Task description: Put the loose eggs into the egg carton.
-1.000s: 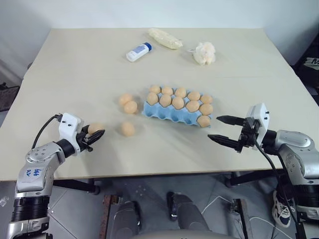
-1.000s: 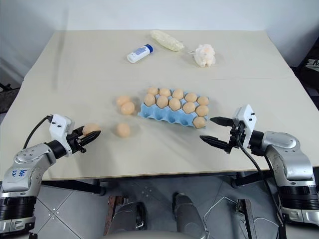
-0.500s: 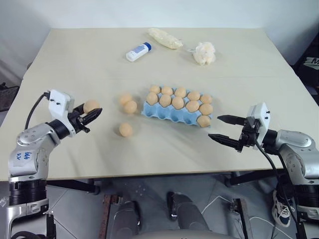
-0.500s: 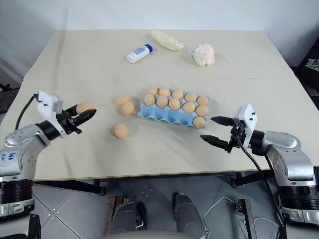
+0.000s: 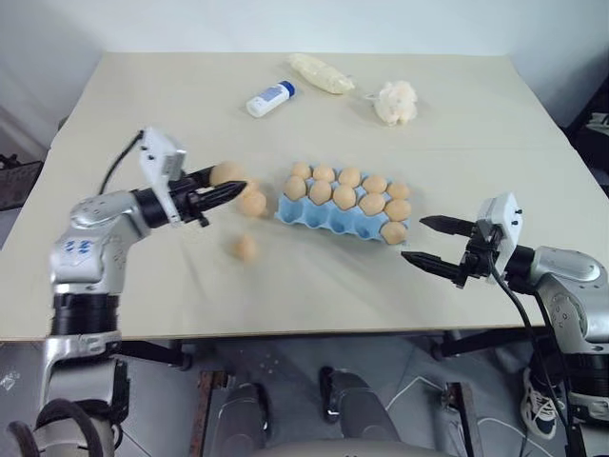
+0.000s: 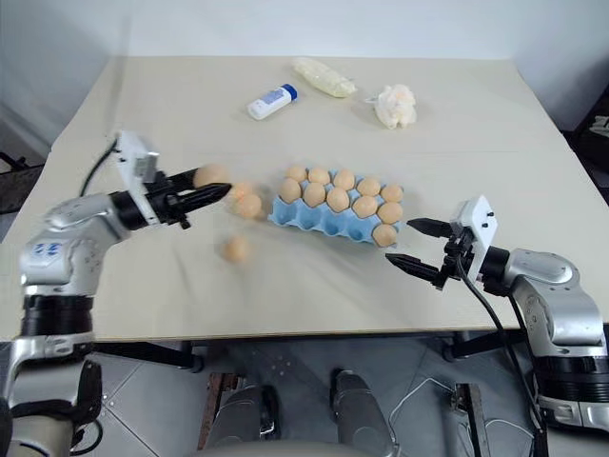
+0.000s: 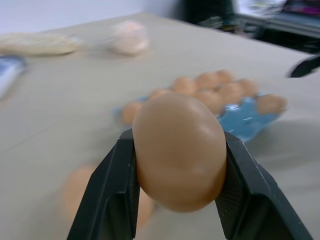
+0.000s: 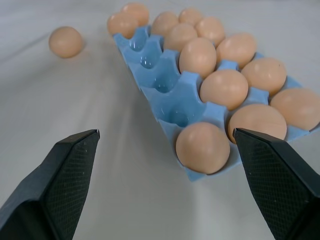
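Carton (image 5: 314,215) ~10 eggs in, front cups empty. L gripper (image 5: 231,188) clamps egg (image 5: 225,172); R gripper (image 5: 437,242) agape, empty. 3 loose eggs (image 5: 245,248) left on table.

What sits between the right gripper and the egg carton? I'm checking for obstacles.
Nothing: bare table separates the open right gripper from the egg carton, seen in the head views.

Left gripper (image 6: 217,193) is up off the table (image 6: 314,286) pinching an egg (image 6: 210,174), pointing toward the carton (image 6: 328,217). Right gripper (image 6: 407,245) hangs spread apart just off the carton's right end. Two loose eggs (image 6: 245,203) sit by the carton's left end, another (image 6: 235,248) nearer.
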You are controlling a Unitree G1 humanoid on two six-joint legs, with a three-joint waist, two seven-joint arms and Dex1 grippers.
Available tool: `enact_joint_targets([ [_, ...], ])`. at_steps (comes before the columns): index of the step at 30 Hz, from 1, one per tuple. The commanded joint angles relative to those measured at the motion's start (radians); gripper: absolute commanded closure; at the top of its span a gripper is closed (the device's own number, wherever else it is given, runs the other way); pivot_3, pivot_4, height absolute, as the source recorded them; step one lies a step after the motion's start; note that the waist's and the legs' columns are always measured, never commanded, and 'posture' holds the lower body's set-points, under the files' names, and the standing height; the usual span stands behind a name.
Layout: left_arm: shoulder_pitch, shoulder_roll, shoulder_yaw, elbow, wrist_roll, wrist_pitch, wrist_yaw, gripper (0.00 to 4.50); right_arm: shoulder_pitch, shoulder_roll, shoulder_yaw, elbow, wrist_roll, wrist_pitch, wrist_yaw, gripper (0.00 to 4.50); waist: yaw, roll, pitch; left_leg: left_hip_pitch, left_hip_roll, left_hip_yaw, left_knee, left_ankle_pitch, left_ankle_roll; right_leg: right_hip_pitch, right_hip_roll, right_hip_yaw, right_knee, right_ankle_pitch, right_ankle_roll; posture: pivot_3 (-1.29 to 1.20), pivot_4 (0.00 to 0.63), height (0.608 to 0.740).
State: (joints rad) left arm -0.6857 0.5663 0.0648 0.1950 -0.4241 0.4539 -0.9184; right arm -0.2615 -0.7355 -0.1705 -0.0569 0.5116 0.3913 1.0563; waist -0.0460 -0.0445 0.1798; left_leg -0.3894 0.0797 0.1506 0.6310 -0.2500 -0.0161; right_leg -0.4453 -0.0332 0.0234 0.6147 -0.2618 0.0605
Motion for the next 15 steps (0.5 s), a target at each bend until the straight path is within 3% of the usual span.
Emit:
enact_joint_targets([
  [1, -0.089, -0.042, -0.055, 0.09, 0.04, -0.077, -0.055, 2.9, 0.02, -0.003, -0.059, -0.06, 0.037, -0.018, -0.006, 0.0, 0.001, 0.0, 0.0, 0.0, 0.001, 0.0, 0.0, 0.0, 0.001, 0.0, 0.001, 0.001, 0.0, 0.0, 0.001, 0.0, 0.15, 0.74],
  [6, -0.314, -0.213, -0.176, 0.427, 0.153, -0.273, -0.152, 2.9, 0.101, 0.0, -0.126, -0.135, 0.063, -0.047, -0.01, 0.0, 0.02, 0.0, 0.0, -0.001, 0.002, -0.001, 0.001, 0.0, 0.001, 0.0, 0.005, 0.002, 0.0, 0.0, 0.001, 0.0, 0.15, 0.74],
  [15, -0.515, -0.404, -0.215, 0.822, 0.274, -0.508, -0.215, 2.9, 0.247, 0.027, -0.195, -0.266, 0.088, -0.033, -0.109, 0.0, 0.017, 0.0, 0.0, -0.003, 0.001, 0.0, 0.002, -0.007, 0.005, -0.001, 0.007, 0.005, -0.006, 0.0, 0.005, 0.0, 0.15, 0.74],
])
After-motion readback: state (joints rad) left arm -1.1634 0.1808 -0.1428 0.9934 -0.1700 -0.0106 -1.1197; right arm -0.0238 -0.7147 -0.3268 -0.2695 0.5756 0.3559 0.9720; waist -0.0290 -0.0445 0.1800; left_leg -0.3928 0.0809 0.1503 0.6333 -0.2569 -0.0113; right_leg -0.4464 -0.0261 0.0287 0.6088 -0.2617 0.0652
